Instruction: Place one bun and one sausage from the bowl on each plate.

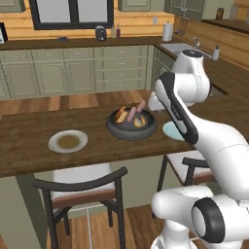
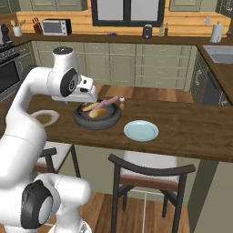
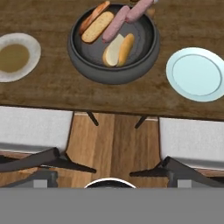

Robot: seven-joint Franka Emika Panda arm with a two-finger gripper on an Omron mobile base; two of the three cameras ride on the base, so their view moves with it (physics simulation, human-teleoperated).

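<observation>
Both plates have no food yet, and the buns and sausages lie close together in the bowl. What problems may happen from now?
1. In the bowl, the buns and sausages lie touching, so the claw might pinch two at once or push a neighbour away.
2. One sausage rests over the far rim; a nudge could roll it onto the counter.
3. The light blue plate sits near the counter edge, so a careless drop may miss it.

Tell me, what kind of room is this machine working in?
A home kitchen, it seems, though computer-rendered: green cabinets line the wall, with a microwave and a sink. Nearer is a wooden counter with chairs.
</observation>
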